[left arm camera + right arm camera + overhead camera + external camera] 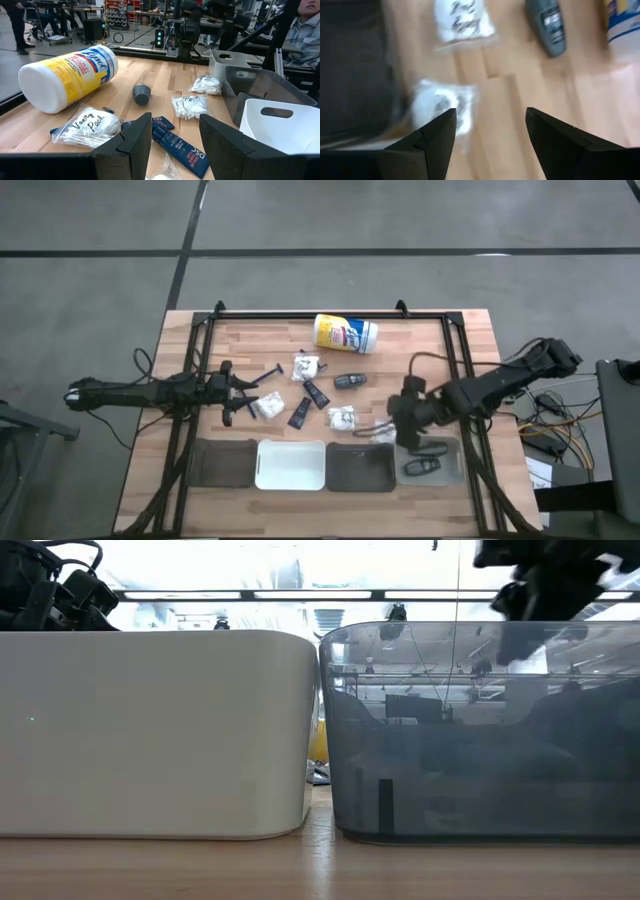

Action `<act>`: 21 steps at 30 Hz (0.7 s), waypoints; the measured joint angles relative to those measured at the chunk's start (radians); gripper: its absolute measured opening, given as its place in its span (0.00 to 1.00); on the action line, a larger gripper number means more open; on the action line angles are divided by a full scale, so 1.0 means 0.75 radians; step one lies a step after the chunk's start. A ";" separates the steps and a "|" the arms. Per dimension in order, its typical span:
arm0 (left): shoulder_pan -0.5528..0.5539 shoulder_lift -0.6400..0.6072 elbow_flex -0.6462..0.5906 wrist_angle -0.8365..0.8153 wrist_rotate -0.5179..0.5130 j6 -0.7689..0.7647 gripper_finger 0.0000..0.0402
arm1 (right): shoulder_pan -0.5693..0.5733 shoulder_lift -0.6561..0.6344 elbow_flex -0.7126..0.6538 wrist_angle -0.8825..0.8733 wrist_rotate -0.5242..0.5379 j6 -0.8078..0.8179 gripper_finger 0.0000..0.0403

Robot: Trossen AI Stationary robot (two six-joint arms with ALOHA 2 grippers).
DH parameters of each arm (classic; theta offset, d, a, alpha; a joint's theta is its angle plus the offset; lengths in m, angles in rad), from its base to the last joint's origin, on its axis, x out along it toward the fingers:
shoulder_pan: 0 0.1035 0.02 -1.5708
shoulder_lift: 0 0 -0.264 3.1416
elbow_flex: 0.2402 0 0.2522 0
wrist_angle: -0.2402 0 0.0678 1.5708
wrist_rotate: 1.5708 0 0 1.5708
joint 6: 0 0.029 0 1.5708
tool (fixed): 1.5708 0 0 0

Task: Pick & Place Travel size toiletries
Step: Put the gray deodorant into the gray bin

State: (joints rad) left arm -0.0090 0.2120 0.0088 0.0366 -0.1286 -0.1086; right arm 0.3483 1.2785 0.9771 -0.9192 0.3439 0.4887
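The travel size toiletries lie loose at mid-table: white packets [305, 365] [265, 408] [342, 418], a dark oval pod [349, 380], black tubes [316, 393] and a thin razor [270, 372]. Two more pods [424, 450] lie in the clear bin [455, 470] at the near right. My right gripper [397, 430] hangs open above the table beside that bin. Its wrist view shows a packet [442, 107] and a pod [547, 25] below, with nothing between its fingers [490, 130]. My left gripper [232, 392] waits open at the left, level, facing the items [175, 135].
A yellow-and-white canister [346, 333] lies on its side at the far middle. Along the near edge stand a dark bin [222, 463], a white bin [291, 465] and another dark bin [360, 467]. A black frame [300, 316] borders the wooden table. People sit in the room beyond [305, 25].
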 joint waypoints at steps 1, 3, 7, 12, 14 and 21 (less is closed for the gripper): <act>0.000 0.000 0.000 0.000 0.000 0.000 0.43 | -0.025 0.000 0.000 0.013 0.000 -0.042 0.58; 0.000 0.000 0.000 0.000 0.000 0.000 0.43 | -0.065 0.000 0.000 0.045 0.000 -0.117 0.59; 0.000 0.000 0.000 0.000 0.000 0.000 0.43 | -0.126 0.000 -0.001 0.136 -0.001 -0.218 0.63; 0.000 0.000 0.000 0.000 0.000 0.000 0.43 | -0.179 0.000 -0.001 0.203 0.000 -0.235 0.66; 0.000 0.000 0.000 0.000 0.000 0.000 0.43 | -0.198 0.000 -0.002 0.203 0.018 -0.243 0.67; 0.000 0.000 0.000 0.000 0.000 0.000 0.43 | -0.342 0.000 -0.003 0.312 0.169 -0.264 0.70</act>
State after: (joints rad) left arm -0.0090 0.2123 0.0088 0.0367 -0.1284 -0.1085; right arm 0.0920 1.2787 0.9752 -0.6854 0.4706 0.2907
